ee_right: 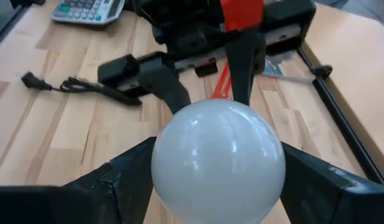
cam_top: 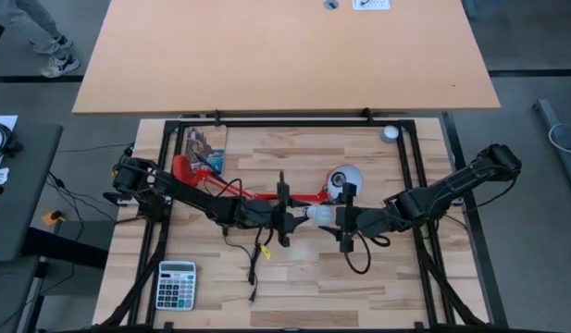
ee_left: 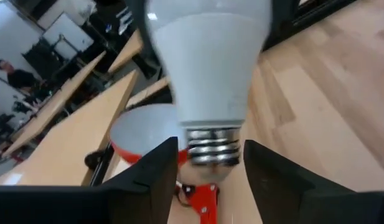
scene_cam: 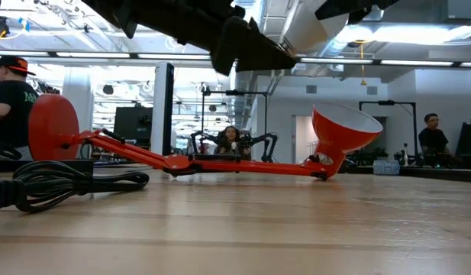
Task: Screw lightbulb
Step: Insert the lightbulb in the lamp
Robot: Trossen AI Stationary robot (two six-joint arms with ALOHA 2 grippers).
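- The lightbulb is in the air above the middle of the bench, between the two arms, and it touches no wood.
- The right gripper holds it by the white glass globe, one dark finger on each side, so its pincer is closed on the bulb.
- The left gripper faces it from the other side. Its pincer is narrow, with the fingers standing on both sides of the metal screw base; I cannot tell if they press the thread already or only stand beside it.
- I think the bulb is held so for passing it, or for gripping it again, because the base must be free to go in the socket.
- The red lamp lies on its side across the bench, behind the grippers, with its shade near the bulb and open upward.
- Its black cord runs to the near edge, and a calculator lies in the near left corner, well apart.
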